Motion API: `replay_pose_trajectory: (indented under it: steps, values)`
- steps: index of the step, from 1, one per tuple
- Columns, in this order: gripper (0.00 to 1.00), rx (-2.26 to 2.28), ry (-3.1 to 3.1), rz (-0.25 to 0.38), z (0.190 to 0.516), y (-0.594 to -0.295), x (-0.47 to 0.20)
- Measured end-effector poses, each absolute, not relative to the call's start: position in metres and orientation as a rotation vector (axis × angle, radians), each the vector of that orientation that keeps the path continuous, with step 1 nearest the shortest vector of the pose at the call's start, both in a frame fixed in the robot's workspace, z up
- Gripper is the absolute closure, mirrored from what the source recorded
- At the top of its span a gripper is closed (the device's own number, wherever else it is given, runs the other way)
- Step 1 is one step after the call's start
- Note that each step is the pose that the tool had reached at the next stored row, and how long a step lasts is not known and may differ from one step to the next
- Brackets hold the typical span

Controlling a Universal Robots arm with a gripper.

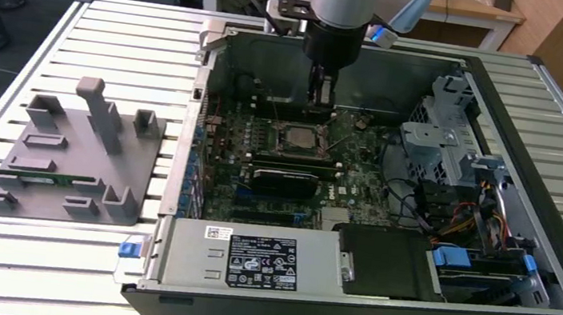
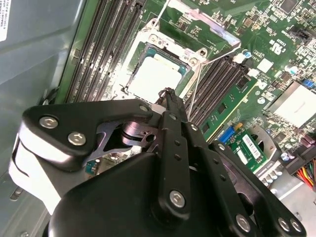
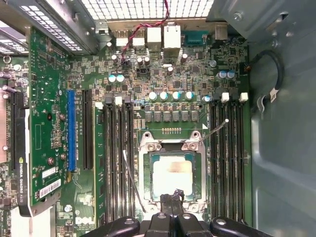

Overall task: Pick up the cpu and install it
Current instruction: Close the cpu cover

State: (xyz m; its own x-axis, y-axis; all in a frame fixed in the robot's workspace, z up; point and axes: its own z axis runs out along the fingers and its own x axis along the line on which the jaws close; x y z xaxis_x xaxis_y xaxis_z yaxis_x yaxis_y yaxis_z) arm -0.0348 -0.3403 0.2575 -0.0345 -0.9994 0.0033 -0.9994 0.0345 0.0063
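Inside an open computer case (image 1: pixel 240 314) on a slatted metal counter (image 1: pixel 114 32), the arm's end effector (image 1: pixel 320 102) hangs low over the motherboard (image 3: pixel 163 74). Its fingers are drawn narrow, tips together and gripping nothing. In the first wrist view the cpu (image 3: pixel 172 170) lies flat in the black-framed socket (image 3: pixel 146 173), silver top up. The fingertips are a little way above it, not touching it. The pick and the placement look done. What appears left is securing the chip: the socket's thin wire levers (image 3: pixel 132 180) stand out at angles rather than tucked down, and the hold-down plate looks swung open. A grey parts fixture (image 1: pixel 65 171) sits on the counter, on the exterior view's left of the case.
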Motion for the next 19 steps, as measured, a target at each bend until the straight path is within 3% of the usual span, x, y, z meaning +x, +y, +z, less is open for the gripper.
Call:
replay_pose_trajectory:
  steps: [19]
  values:
    - [0.89,2.177,-2.253,-0.006,0.273,-0.340,0.008]
